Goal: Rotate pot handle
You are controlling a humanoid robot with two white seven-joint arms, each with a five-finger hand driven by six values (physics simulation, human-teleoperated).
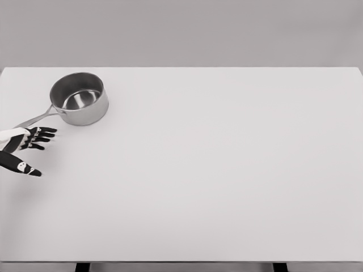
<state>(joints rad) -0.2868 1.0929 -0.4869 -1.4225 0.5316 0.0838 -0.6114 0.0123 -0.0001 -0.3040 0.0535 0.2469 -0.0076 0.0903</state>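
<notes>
Reaching in from the lower left, the left hand (25, 148) hovers with fingers spread and holding nothing, just below the handle (35, 119) of the steel pot (79, 98), which sits at the far left of the table (227, 170). To turn it well, I would press near the handle's tip.

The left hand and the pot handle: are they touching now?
Cannot tell. In the head view the left hand lies open just below the pot handle, fingertips very close, but one view shows neither contact nor gap plainly.
</notes>
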